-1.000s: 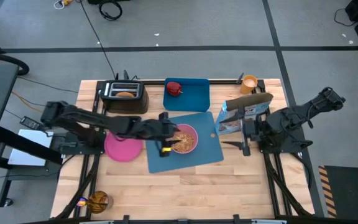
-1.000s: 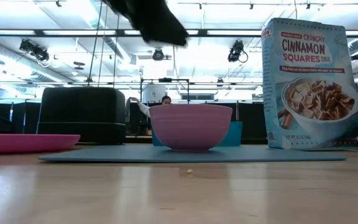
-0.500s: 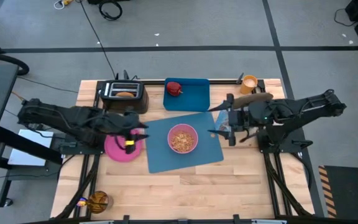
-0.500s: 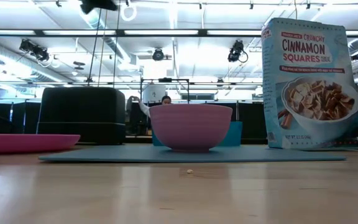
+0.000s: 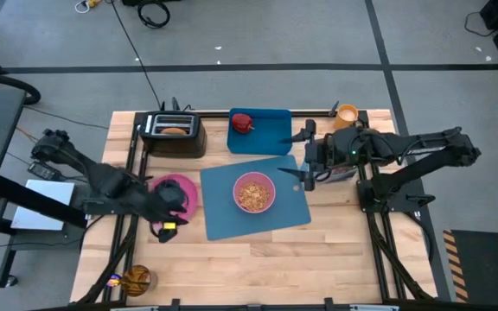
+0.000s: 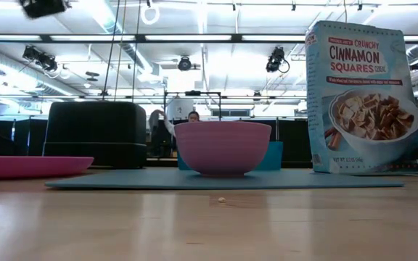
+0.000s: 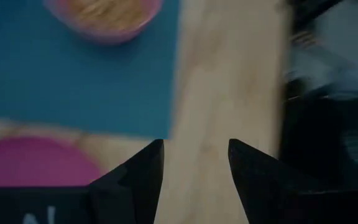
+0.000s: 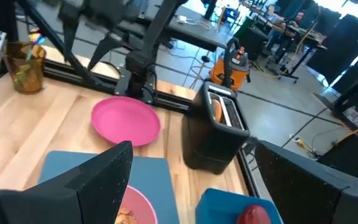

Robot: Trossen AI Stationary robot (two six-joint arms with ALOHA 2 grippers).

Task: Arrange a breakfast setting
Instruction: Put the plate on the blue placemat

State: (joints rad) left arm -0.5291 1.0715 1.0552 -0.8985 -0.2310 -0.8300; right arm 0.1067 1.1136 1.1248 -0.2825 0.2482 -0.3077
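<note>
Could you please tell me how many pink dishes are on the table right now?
2: a pink bowl of cereal on the blue mat, and a pink plate on the bare wood beside the mat, partly under the left arm.

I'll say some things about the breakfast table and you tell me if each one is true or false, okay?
1. The pink bowl has cereal in it. True.
2. The red apple sits on the pink plate. False: it is on the small blue tray; the pink plate lies on the wood beside the big blue mat.
3. A slice of toast is in the black toaster. True.
4. The right claw is squeezing the cereal box. False: it is open and holds nothing, by the mat's edge.
5. The left claw is open and empty. True.
</note>
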